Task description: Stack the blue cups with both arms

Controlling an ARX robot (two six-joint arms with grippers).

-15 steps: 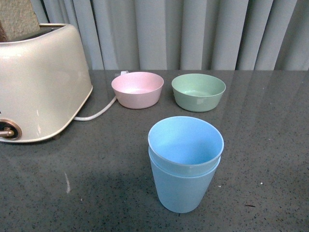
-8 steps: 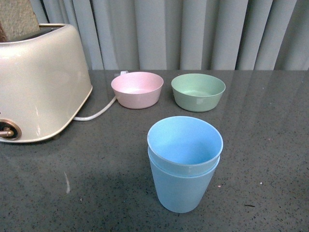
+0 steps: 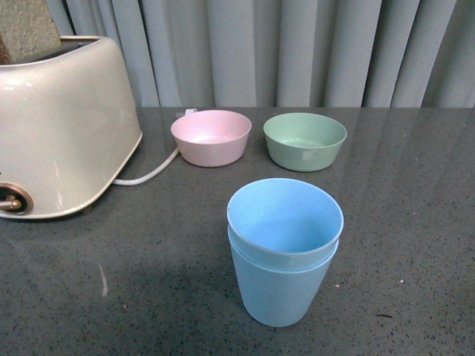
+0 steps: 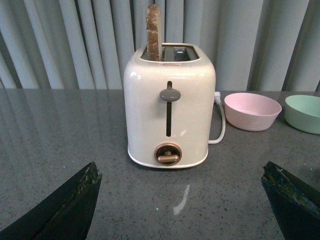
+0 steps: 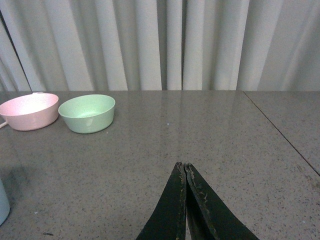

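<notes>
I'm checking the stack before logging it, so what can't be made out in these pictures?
- Inner blue cup: front view, body hidden by the outer blue cup.
- Cups in right wrist view: cut off by the frame edge.
- Toaster: front view, edge crops it.
- Both arms: absent from front view.

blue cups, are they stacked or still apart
Stacked. In the front view one of the blue cups sits nested inside the other, two rims showing one just above the other, standing upright on the table. No end effector touches them.

Setting: looks like a kitchen | cream toaster with bread in its slot | speckled dark stone countertop | grey curtain behind
</notes>
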